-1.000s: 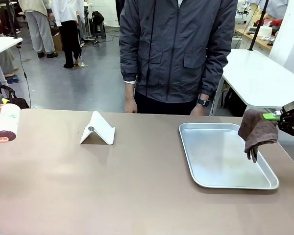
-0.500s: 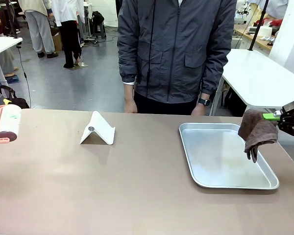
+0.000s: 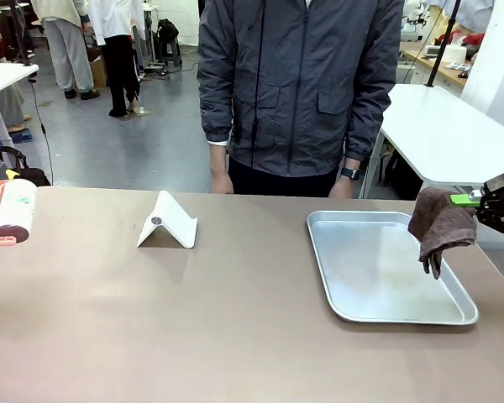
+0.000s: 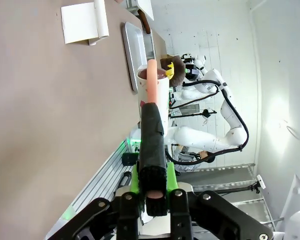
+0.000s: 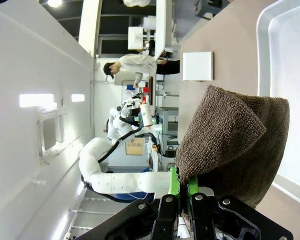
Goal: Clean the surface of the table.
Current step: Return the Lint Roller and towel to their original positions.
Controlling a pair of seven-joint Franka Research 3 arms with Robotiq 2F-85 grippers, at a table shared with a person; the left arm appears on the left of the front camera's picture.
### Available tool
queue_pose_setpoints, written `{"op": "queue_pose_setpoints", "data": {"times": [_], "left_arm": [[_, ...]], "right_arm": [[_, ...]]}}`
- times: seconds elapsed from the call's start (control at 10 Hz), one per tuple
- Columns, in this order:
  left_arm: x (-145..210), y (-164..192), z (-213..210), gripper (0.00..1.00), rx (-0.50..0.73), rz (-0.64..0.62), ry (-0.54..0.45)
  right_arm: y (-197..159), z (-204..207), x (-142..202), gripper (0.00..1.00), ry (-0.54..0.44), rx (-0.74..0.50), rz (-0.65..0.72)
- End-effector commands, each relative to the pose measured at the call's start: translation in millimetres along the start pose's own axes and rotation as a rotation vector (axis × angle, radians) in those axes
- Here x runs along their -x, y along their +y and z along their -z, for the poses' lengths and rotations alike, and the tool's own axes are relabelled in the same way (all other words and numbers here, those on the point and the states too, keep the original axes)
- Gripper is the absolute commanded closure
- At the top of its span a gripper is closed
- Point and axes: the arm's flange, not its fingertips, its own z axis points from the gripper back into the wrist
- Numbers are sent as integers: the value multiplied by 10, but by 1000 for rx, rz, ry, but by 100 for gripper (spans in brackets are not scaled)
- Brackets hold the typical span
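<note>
We are looking at the table [image 3: 235, 319], its tan-brown top stretching across the whole front view, with the person standing at the far edge, hands hanging just behind it. On it we are seeing a shiny metal tray [image 3: 323, 269] toward our right side and a folded white stand [image 3: 168, 222] left of the middle, well apart from each other.

Our right gripper [image 3: 470, 201] is hovering above the tray's far right corner, fingers pinched tight on a brown cloth [image 3: 439, 227] that is hanging down loosely over the tray; the right wrist view is showing the cloth [image 5: 230, 145] bunched between the green pads. Our left gripper [image 4: 152, 187] is clamping the dark handle of a lint roller [image 3: 10, 210], which is sitting at the table's left edge in the front view.

We are judging that the wiping has not yet begun, since the cloth is not touching the tabletop. To do this step well, we are thinking of carrying the cloth clear of the tray rim and lowering it onto bare table so that it spreads flat. Pressing lightly and sweeping in long, overlapping strokes should then avoid knocking the white stand or snagging the tray.
</note>
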Motion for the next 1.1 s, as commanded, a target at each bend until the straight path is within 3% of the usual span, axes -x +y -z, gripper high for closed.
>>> {"op": "queue_pose_setpoints", "data": {"times": [0.0,0.4,0.6,0.9,1.0], "left_arm": [[-21,-41,-16,78,4,-7,-6],[-1,-1,-1,78,0,0,0],[-248,-388,303,78,18,44,70],[-624,-974,815,78,-101,85,109],[-776,-1102,966,78,-133,82,164]], "right_arm": [[22,-12,-11,93,-8,-7,-13],[14,88,-24,93,20,4,-22],[161,482,-115,93,98,61,-139],[332,1320,-277,93,294,104,-278],[357,1611,-320,93,342,117,-319]]}}
